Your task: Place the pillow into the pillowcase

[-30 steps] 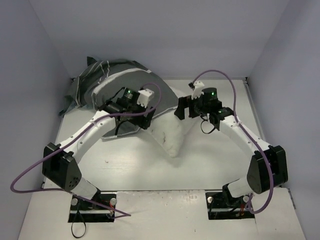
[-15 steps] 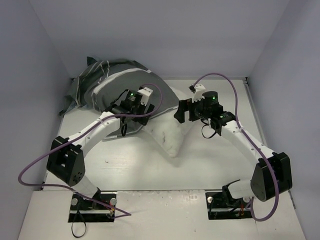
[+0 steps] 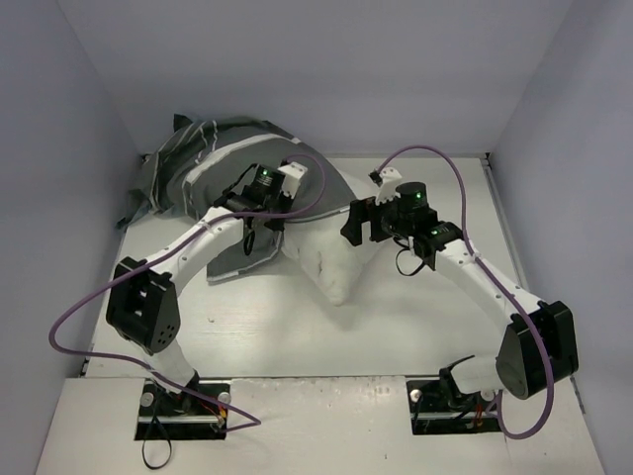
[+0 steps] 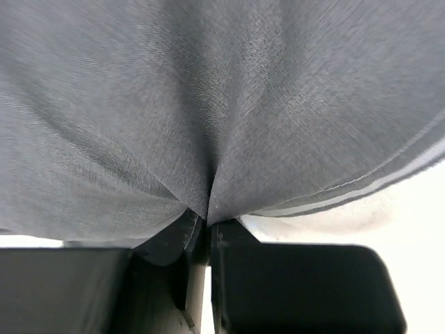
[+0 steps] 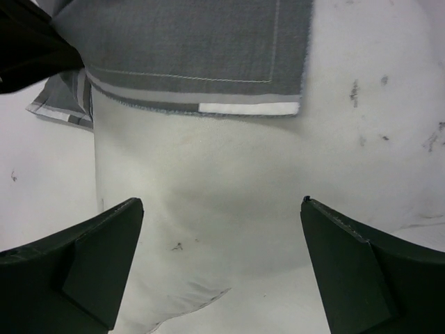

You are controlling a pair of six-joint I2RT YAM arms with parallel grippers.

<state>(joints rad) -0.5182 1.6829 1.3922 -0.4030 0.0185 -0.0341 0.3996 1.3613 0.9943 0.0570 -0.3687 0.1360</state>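
Note:
The dark grey striped pillowcase (image 3: 213,148) lies heaped at the back left, and its hem (image 5: 195,49) covers the upper part of the white pillow (image 3: 334,269). The pillow's lower corner sticks out toward the table's middle. My left gripper (image 3: 265,233) is shut on a fold of the pillowcase (image 4: 208,104), which bunches up right at its fingertips (image 4: 206,224). My right gripper (image 3: 351,226) hovers open over the exposed pillow (image 5: 222,174), with nothing between its fingers.
The white table (image 3: 415,327) is boxed in by pale walls at the left, back and right. Purple cables loop off both arms. The pillowcase's far end is pushed against the back left corner.
My left gripper has gone from open to shut, pinching pillowcase fabric, and that arm has shifted slightly back. The right gripper has stayed almost in place over the pillow.

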